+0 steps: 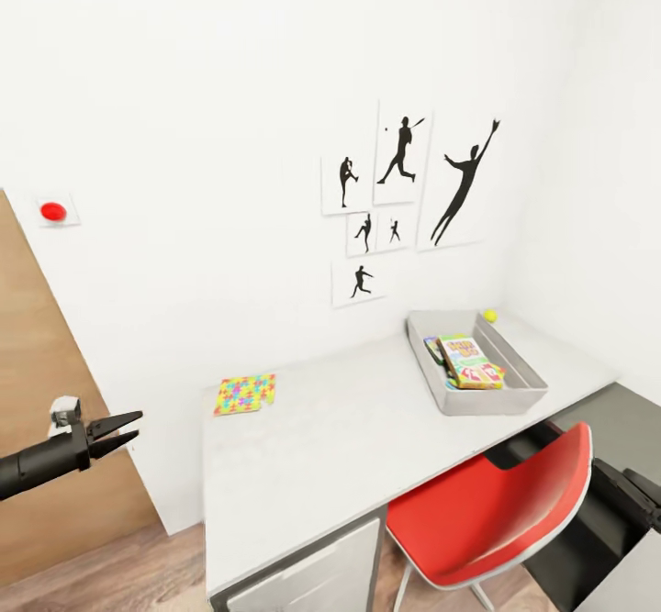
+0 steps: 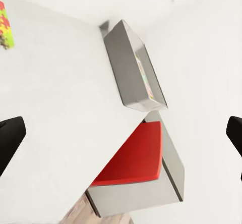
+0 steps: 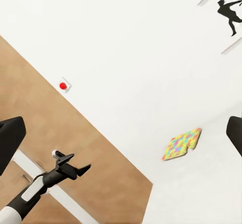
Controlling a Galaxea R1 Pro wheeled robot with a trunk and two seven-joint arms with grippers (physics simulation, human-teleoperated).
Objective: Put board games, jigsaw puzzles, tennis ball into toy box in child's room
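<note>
Beside table, left end effector (image 1: 128,430) agape.

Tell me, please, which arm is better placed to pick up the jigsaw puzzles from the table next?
Probably the left. The left gripper hangs open beside the table's left end, where the jigsaw puzzles lie. The right arm sits low at the far right, beyond the red chair.

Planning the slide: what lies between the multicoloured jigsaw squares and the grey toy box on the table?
Nothing visible: only bare white tabletop separates the multicoloured jigsaw squares from the grey rectangular toy box, whose raised wall they must clear.
</note>
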